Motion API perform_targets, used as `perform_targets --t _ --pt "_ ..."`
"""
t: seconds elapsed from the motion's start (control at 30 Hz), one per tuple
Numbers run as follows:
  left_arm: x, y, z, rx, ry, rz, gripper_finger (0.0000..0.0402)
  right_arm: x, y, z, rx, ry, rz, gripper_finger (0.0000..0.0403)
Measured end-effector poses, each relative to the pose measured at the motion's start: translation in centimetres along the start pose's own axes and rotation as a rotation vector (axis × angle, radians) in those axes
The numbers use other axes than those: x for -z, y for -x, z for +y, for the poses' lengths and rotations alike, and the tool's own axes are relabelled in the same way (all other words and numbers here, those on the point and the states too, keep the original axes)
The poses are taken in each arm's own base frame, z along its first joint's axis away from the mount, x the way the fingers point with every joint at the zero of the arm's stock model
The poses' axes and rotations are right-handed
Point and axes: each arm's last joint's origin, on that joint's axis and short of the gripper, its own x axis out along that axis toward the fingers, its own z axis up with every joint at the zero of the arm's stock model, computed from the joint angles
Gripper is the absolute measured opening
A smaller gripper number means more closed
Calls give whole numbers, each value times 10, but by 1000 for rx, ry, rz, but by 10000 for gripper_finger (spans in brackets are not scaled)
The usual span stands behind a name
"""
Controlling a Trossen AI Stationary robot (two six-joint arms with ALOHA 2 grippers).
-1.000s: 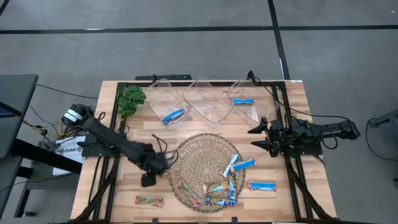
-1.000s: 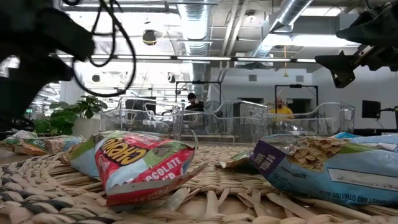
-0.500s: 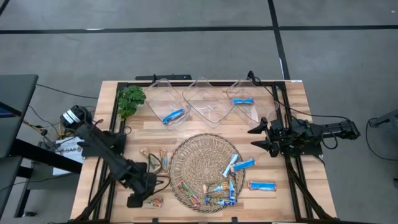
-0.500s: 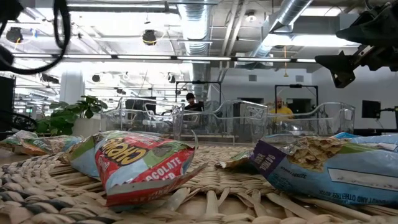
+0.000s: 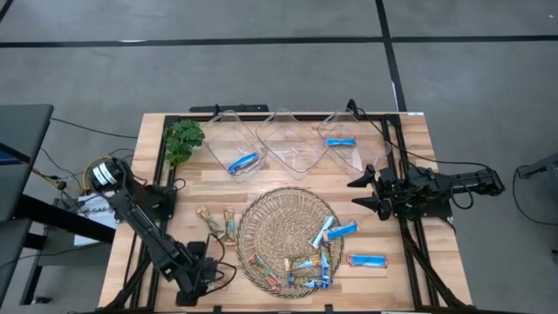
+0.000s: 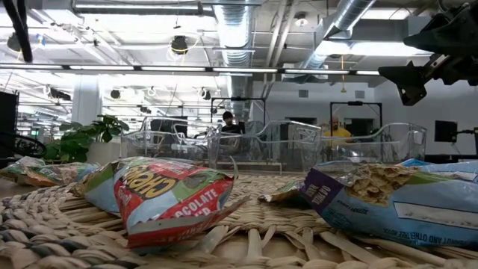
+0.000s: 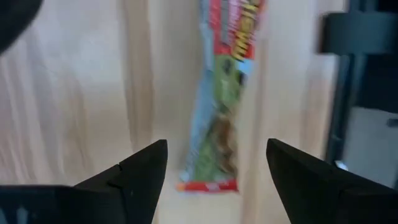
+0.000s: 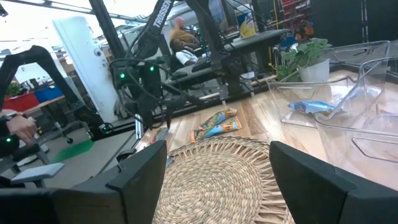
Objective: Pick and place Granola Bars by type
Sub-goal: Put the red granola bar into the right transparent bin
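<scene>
My left gripper hangs open, pointing down, near the table's near-left corner. Its fingers stand on either side of a brownish bar with green and red print that lies flat on the wood. Two more brownish bars lie left of the wicker tray. In the tray are several blue, light blue-white and brownish bars. My right gripper waits open above the table's right side.
Three clear bins stand along the far edge; the left one holds a blue bar, the right one another. A blue bar lies on the table right of the tray. A small plant stands at the far left.
My left gripper has moved from the tray's left edge toward the table's near edge and now hangs over the brownish bar near the near-left corner. As the arm withdrew, two brownish bars left of the tray came into sight.
</scene>
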Motion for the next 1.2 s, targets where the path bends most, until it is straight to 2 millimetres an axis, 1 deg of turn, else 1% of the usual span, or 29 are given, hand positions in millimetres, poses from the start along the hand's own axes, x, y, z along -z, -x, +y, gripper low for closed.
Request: perform_targets --t 0.23,0.47,0.57,0.77,0.9,1.03,1.2 --pt "1 -20 -3 -56 -14 -2 268 0 0 0 0 0 0 280" --pt "1 -23 -5 -74 13 -33 262 0 0 0 0 0 0 280" --pt "2 -24 -4 -79 13 -34 239 0 0 0 0 0 0 280" --pt "1 -24 -2 -96 14 -31 167 0 0 0 0 0 0 280" --pt "1 -24 -1 -100 17 -31 129 0 0 0 0 0 0 280" --pt "-1 -24 0 -99 25 -32 107 0 0 0 0 0 1 280" --pt "-6 -23 0 -104 17 -58 99 0 0 0 0 0 0 280"
